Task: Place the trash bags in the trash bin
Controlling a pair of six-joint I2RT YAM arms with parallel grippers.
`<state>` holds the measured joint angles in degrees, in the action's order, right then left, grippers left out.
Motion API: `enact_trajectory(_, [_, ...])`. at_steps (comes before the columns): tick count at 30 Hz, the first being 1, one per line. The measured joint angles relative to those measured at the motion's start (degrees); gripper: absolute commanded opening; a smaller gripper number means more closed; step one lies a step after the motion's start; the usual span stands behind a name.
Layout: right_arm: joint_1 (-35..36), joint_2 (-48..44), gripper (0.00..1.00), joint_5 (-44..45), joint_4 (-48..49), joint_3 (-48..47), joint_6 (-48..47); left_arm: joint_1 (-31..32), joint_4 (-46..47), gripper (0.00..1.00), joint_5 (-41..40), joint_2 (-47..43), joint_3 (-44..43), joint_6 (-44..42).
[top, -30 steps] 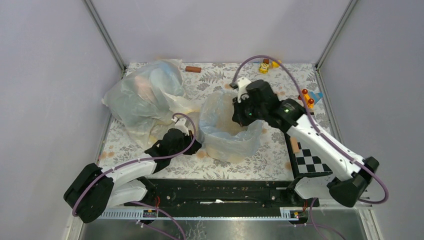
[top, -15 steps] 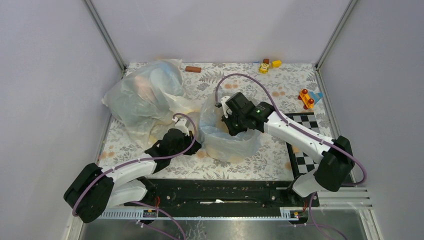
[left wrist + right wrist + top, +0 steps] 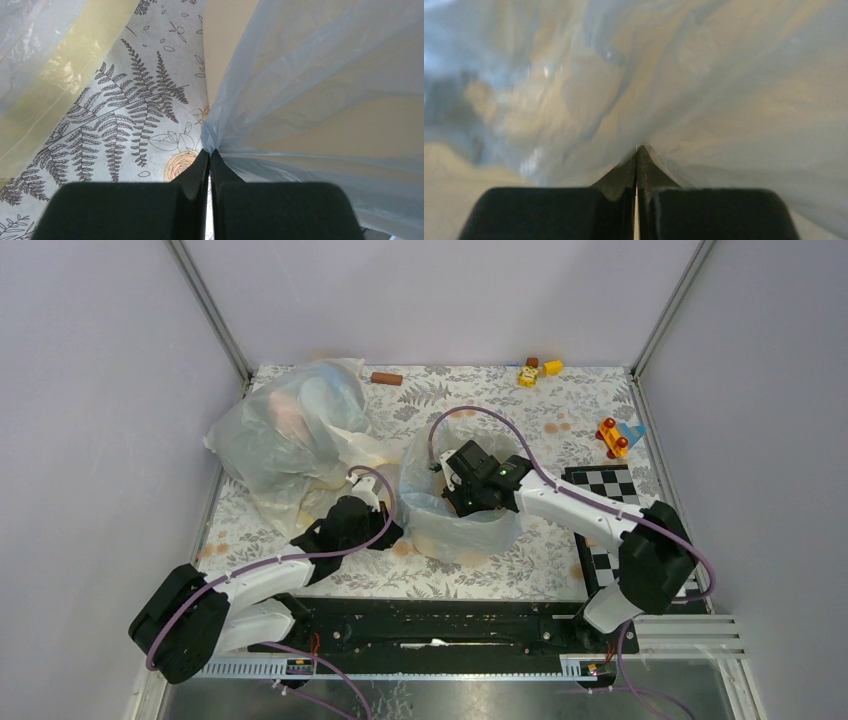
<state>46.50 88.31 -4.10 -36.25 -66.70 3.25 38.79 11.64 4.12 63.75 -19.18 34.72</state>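
- Where the left gripper (image 3: 210,159) narrows to its tips, the two black fingers are pressed together with only a hairline between them. A bunched fold of the trash bag (image 3: 310,90) is pinched right at the point.
- From that pinch the pale blue film fans out ahead and to the right of the fingers. It lies over the cream wall of the trash bin (image 3: 227,45), which stands just ahead of the tips.
- Left of the fingers lies the fern-printed tablecloth (image 3: 125,125). Farther left, a pale yellow bag (image 3: 50,90) crosses the corner of the wrist view.
- The right gripper (image 3: 637,154) is likewise closed to a hairline. Folds of the same blue film radiate from its tips, so the film looks nipped between them. Plastic fills everything ahead of it and to both sides.
- Seen from above, the right gripper is down inside the bin's mouth. The bag lines the bin, with its edge turned over the rim around the gripper.
- The left gripper is outside the bin, low against its near-left side.
- Beyond the left gripper, a bulky clear bag (image 3: 290,435) sits near the bin.
- Behind the right gripper, under its arm, lies a checkered board (image 3: 598,478). An orange toy (image 3: 612,435) is well off to that gripper's right.
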Motion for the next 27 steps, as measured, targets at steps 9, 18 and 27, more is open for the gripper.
enact_trajectory(9, [0.00,4.76,0.00,-0.07,-3.28,-2.58,1.38,0.00,-2.47,0.00,-0.17,-0.83,-1.49,-1.11])
enact_trajectory(18, [0.00,8.09,0.00,-0.76,-7.21,-4.87,4.22,0.00,-2.54,0.00,-0.35,-0.83,-1.90,-2.03])
enact_trajectory(27, [0.09,12.17,0.00,1.77,-8.13,-7.45,7.87,0.00,-2.12,0.00,-0.26,-0.20,-2.12,-2.10])
